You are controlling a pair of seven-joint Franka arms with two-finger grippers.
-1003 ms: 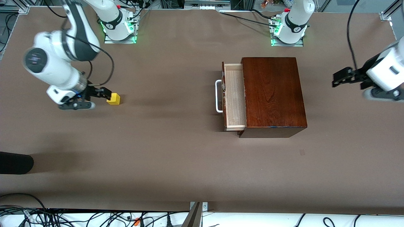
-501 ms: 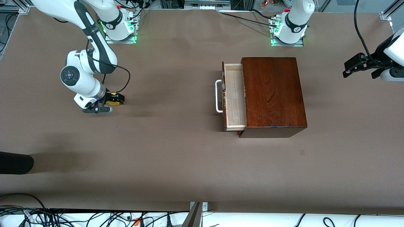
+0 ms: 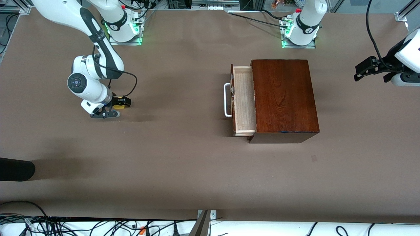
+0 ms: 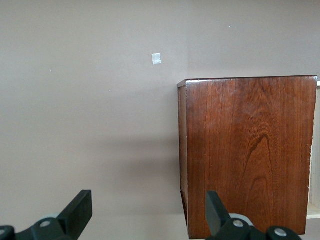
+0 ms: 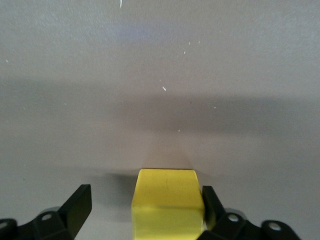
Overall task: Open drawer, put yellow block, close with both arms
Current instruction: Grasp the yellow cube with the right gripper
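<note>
The yellow block (image 3: 120, 106) (image 5: 167, 202) rests on the brown table toward the right arm's end. My right gripper (image 3: 120, 105) (image 5: 145, 200) is down at the table, open, with the block between its fingers. One finger (image 5: 209, 200) touches the block and the other stands apart from it. The drawer (image 3: 244, 101) is pulled out of the dark wooden box (image 3: 283, 98) (image 4: 250, 150), its pale tray empty and its white handle (image 3: 226, 100) facing the right arm's end. My left gripper (image 3: 362, 70) (image 4: 148, 205) hangs open and empty over the table by the box's closed end.
A black object (image 3: 16, 168) lies at the table's edge by the right arm's end, nearer the camera. A small pale square mark (image 3: 314, 158) (image 4: 156, 59) is on the table near the box. Cables run along the table's near edge.
The right gripper came down from above the yellow block to straddle it, and its fingers began to narrow. The left gripper pulled back toward its end of the table.
</note>
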